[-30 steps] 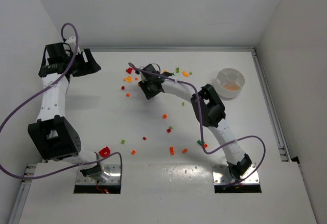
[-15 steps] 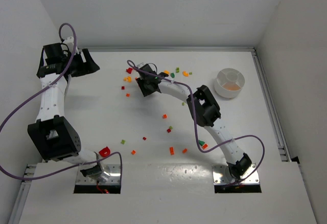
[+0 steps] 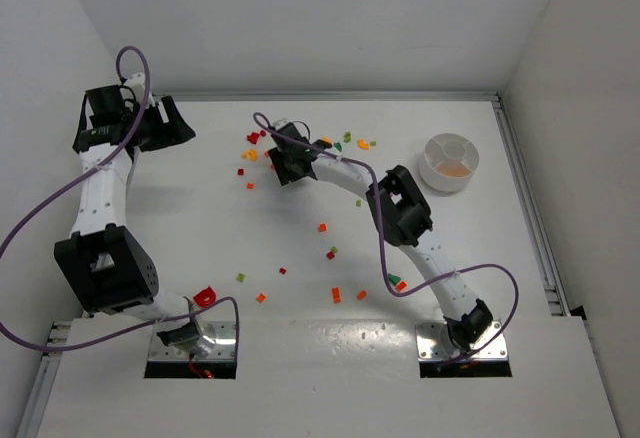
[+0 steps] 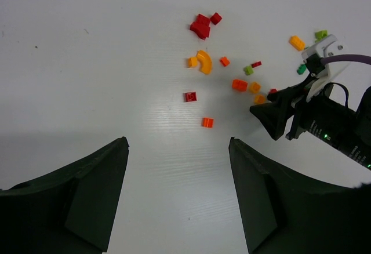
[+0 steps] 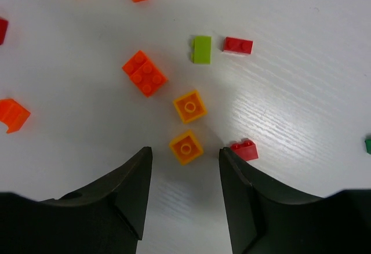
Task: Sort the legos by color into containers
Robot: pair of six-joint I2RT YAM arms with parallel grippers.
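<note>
Over the last second my right jaws slid toward 11 o'clock, into the brick cluster, so I judge a pick is set up. They stand wide apart and empty, straddling one orange-yellow brick (image 5: 186, 147) on the table (image 3: 200, 208). A red brick (image 5: 244, 149) lies at its 3 o'clock. The dish (image 3: 447, 183) sits well apart at the table's 2 o'clock. My left jaws hover spread and empty.

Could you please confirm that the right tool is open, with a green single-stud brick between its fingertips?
Not quite: the single-stud brick inside the open right tool is yellow-orange, not green; the right wrist view shows it.
</note>
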